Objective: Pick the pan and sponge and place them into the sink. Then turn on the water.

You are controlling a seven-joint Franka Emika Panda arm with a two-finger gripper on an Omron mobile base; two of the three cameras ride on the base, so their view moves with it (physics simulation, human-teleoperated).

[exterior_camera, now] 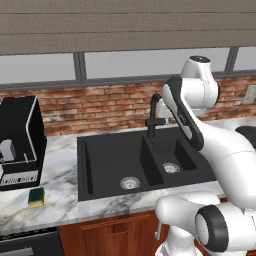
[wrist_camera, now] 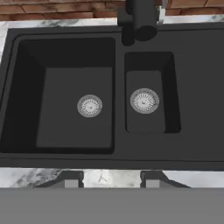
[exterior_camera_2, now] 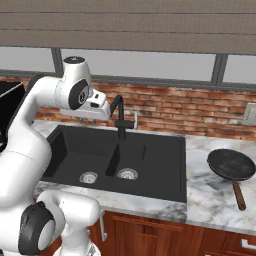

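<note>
The black double-basin sink (exterior_camera: 107, 162) (exterior_camera_2: 160, 167) (wrist_camera: 199, 87) lies in the marble counter, both basins bare around their silver drains. My gripper (wrist_camera: 111, 179) hangs above the sink's front rim, open, with nothing between its fingertips. The pan (exterior_camera_2: 231, 164) rests on the counter right of the sink, brown handle toward the front edge, far from the gripper. The sponge (exterior_camera: 36, 197), yellow with a green top, lies on the counter left of the sink near the front edge. The black faucet (exterior_camera: 152, 117) (exterior_camera_2: 119, 117) (wrist_camera: 142, 17) stands behind the divider. The water is out of view.
A black box-shaped appliance (exterior_camera: 20, 142) stands on the counter at the far left, behind the sponge. A brick backsplash and window run along the back. A wall outlet (exterior_camera_2: 248, 114) sits above the pan.
</note>
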